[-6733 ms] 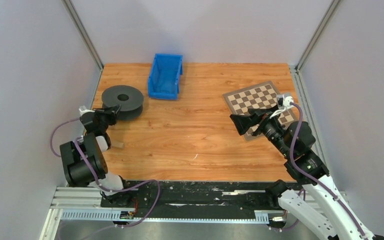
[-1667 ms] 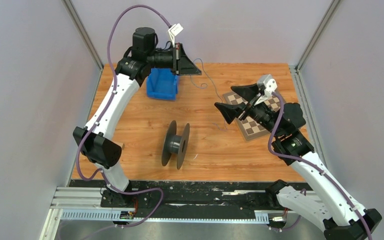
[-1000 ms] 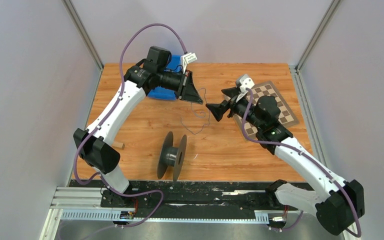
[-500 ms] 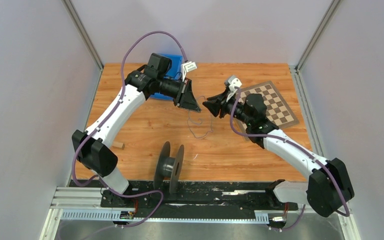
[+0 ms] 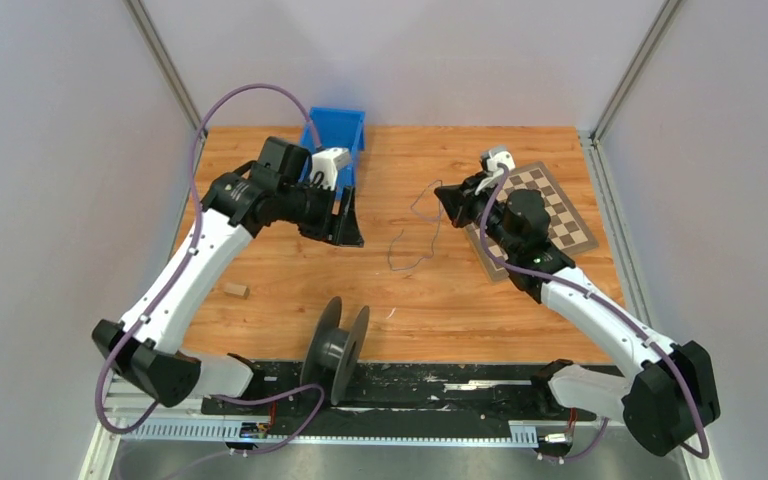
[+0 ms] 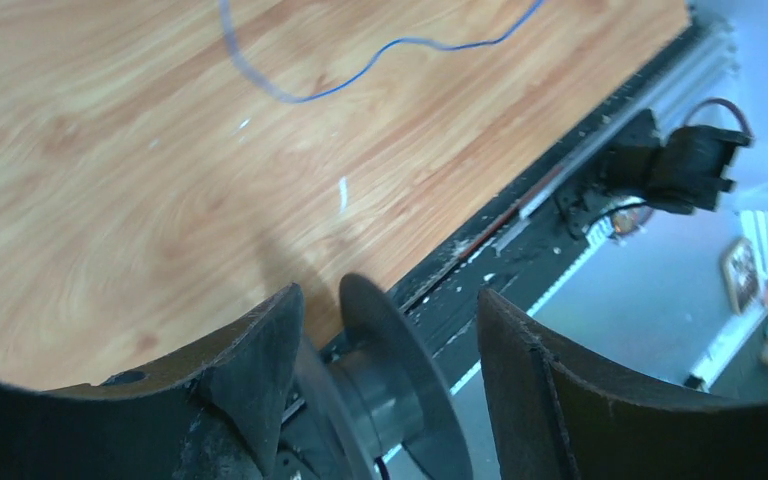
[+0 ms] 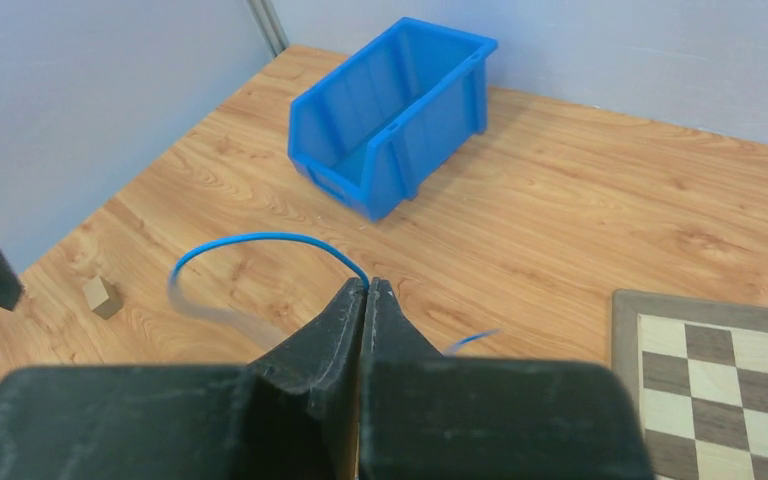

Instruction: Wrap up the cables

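The cable (image 5: 430, 250) is a thin blue-grey wire curling in loose loops over the middle of the table. My right gripper (image 5: 443, 197) is shut on it partway along; in the right wrist view the cable (image 7: 260, 238) arcs left out of the pinched tips of that gripper (image 7: 368, 286). My left gripper (image 5: 350, 228) hangs open to the left of the cable, holding nothing. In the left wrist view the cable (image 6: 360, 82) lies on the wood far beyond the open gripper (image 6: 390, 293).
A black spool (image 5: 335, 340) stands on its rims at the table's near edge, seen past the left fingers (image 6: 400, 390). A blue bin (image 5: 338, 130) is at the back, a checkerboard (image 5: 560, 215) at the right, a small wooden block (image 5: 234, 290) at the left.
The left gripper opened, let go of the cable and pulled back left. The right gripper shut on the cable and drew right. The spool rolled toward the near edge.
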`<state>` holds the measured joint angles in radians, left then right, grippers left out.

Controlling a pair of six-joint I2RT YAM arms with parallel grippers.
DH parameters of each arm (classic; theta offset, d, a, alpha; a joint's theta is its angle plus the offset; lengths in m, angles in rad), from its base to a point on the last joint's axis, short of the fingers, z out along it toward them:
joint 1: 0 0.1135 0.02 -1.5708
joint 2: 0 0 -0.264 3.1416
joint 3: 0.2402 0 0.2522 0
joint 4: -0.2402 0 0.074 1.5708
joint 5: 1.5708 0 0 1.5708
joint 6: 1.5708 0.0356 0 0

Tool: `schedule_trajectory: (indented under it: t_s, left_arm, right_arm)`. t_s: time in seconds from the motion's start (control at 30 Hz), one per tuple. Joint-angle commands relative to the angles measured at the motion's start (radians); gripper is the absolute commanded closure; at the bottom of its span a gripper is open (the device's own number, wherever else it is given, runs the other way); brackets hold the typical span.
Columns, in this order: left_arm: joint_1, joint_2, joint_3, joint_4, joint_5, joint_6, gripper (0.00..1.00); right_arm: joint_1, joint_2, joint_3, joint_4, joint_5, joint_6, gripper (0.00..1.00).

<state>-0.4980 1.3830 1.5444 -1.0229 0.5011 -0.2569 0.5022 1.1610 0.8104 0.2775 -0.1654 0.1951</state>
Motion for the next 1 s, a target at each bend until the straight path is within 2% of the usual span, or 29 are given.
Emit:
schedule_trajectory:
  t_s: [0.0, 0.2, 0.43, 0.57, 0.63, 0.7, 0.73, 0.87, 0.97]
  left_arm:
    - [-0.005, -0.119, -0.040, -0.129, -0.248, -0.100, 0.27]
    - [-0.026, -0.189, -0.081, -0.282, -0.342, -0.145, 0.28]
    - [-0.187, -0.231, -0.210, -0.349, -0.381, -0.261, 0.28]
    - [-0.235, -0.241, -0.283, -0.345, -0.382, -0.312, 0.33]
    - [-0.252, -0.242, -0.315, -0.302, -0.334, -0.325, 0.42]
    - [-0.277, -0.234, -0.340, -0.264, -0.311, -0.338, 0.56]
    - [-0.290, -0.227, -0.339, -0.258, -0.316, -0.341, 0.68]
    - [-0.300, -0.156, -0.237, -0.249, -0.434, -0.321, 0.96]
    - [-0.300, -0.095, -0.107, -0.200, -0.587, -0.203, 1.00]
  right_arm:
    - [-0.002, -0.063, -0.034, -0.006, 0.055, 0.036, 1.00]
    - [-0.003, -0.110, -0.057, -0.013, 0.074, 0.033, 1.00]
    - [-0.005, -0.145, -0.064, -0.027, 0.083, 0.004, 1.00]
    - [-0.007, -0.172, -0.077, -0.031, 0.088, 0.001, 1.00]
    - [-0.006, -0.184, -0.083, -0.032, 0.089, 0.001, 1.00]
    - [-0.009, -0.189, -0.083, -0.037, 0.089, -0.004, 1.00]
    - [-0.010, -0.193, -0.080, -0.044, 0.091, -0.007, 1.00]
    - [-0.015, -0.228, -0.077, -0.076, 0.105, -0.017, 1.00]
    - [-0.016, -0.250, -0.026, -0.179, 0.130, -0.052, 1.00]
